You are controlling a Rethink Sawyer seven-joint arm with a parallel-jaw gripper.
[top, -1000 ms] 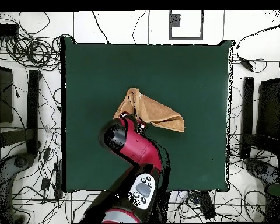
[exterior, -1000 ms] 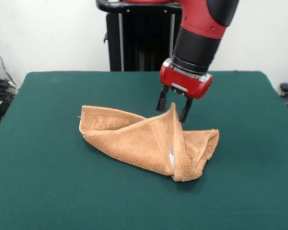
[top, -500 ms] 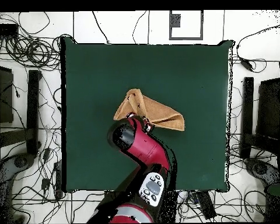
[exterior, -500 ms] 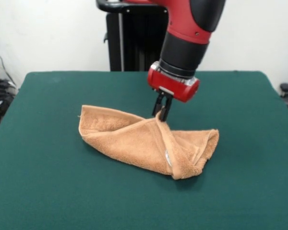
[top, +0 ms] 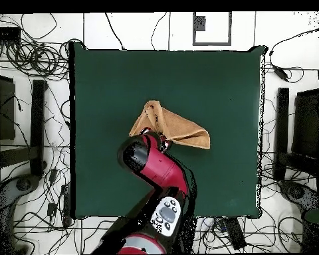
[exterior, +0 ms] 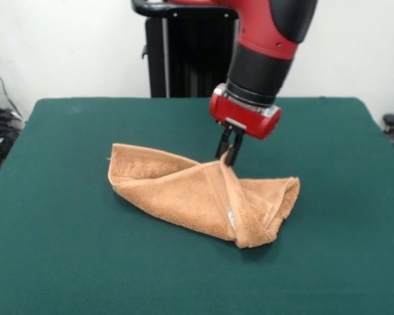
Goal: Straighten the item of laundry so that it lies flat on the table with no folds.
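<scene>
The item of laundry (exterior: 197, 193) is an orange-tan terry towel, folded over on itself into a long bundle in the middle of the dark green table (exterior: 65, 262). A small white tag shows near its right fold. My gripper (exterior: 228, 156) is shut on a raised peak of the towel's far edge, pinching the cloth and holding it slightly up. From overhead the towel (top: 179, 129) lies near the table's centre, with the red arm covering its near-left part and hiding most of the gripper.
The table (top: 209, 80) spreads wide on every side of the towel. Cables and black stands crowd the floor around it (top: 29, 60). The robot's black pedestal (exterior: 184, 59) stands behind the far edge.
One second ago the gripper was open astride the towel's peak. It has since shut on the peak, shifted left, then come back slightly right, with the peak a little lower.
</scene>
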